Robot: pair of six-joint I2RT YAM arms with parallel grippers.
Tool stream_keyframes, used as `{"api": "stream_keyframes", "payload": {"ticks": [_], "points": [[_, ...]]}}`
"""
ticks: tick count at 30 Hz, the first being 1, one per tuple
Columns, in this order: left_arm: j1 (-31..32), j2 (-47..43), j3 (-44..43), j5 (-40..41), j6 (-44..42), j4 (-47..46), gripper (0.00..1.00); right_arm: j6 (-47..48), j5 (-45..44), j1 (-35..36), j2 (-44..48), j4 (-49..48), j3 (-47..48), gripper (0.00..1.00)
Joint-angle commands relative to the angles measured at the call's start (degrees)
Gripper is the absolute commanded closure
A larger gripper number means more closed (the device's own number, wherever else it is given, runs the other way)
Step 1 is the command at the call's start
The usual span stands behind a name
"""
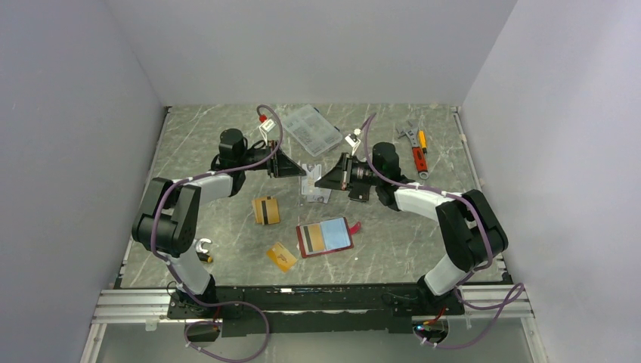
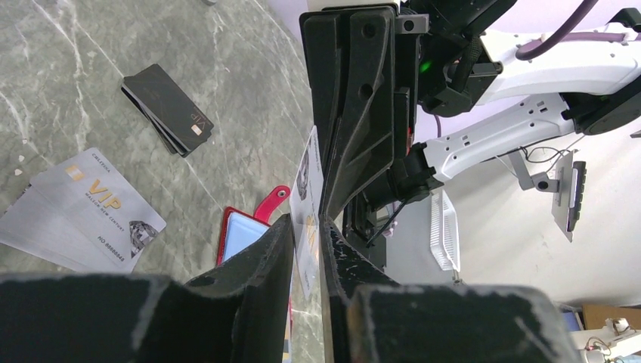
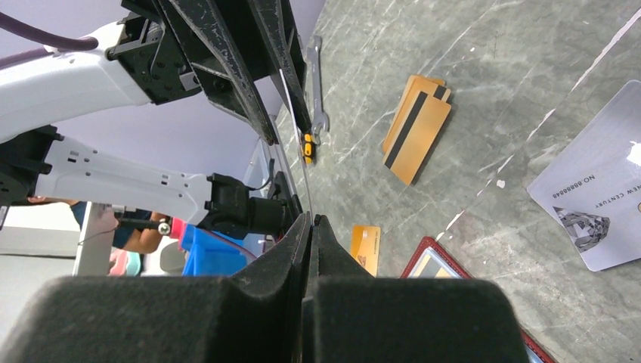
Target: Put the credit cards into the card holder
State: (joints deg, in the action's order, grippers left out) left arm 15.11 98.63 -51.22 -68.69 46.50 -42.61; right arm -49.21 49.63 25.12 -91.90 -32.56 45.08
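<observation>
— So, what are the right jaws doing?
— They are pinching shut on a silver-grey card [image 2: 305,189], holding it on edge above the far middle of the worktop [image 1: 393,249].
— And the left jaws?
— They are facing the right ones and straddling that card's other end with a slim gap. I cannot tell whether they are gripping it.
— Where is the card holder [image 1: 338,233] lying?
— It is lying open at the middle, its light blue inside showing, nearer than the held card. More silver-grey cards [image 1: 314,189] are lying below the jaws, with dark cards [image 2: 168,106] near them. Striped orange-gold cards [image 1: 265,209] are lying left of the holder, and one orange-gold card [image 1: 281,256] is lying nearer.
</observation>
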Motion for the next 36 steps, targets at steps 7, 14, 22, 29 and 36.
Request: {"api": "stream_keyframes", "payload": {"ticks": [7,14,22,29,36], "points": [[0.4,-0.3,0.2,-2.9,2.3,-4.3,0.77,4.1,-1.3,3.3,-1.4,2.7,5.1,1.00],[0.4,-0.8,0.3,-3.5,2.7,-5.0,0.79,4.9,-1.6,3.7,-2.0,3.8,5.5,1.00],[0.4,-0.5,0.3,-4.0,3.6,-5.9,1.00,-0.2,-0.4,2.3,-2.6,-2.6,4.6,0.78],[0.4,-0.1,0.5,-4.2,7.6,-10.0,1.00,-4.5,1.4,4.3,-6.1,-10.4,5.6,0.64],[0.4,0.3,0.7,-4.1,9.9,-12.6,1.00,-12.8,2.4,5.5,-8.9,-22.3,4.1,0.74]]}}
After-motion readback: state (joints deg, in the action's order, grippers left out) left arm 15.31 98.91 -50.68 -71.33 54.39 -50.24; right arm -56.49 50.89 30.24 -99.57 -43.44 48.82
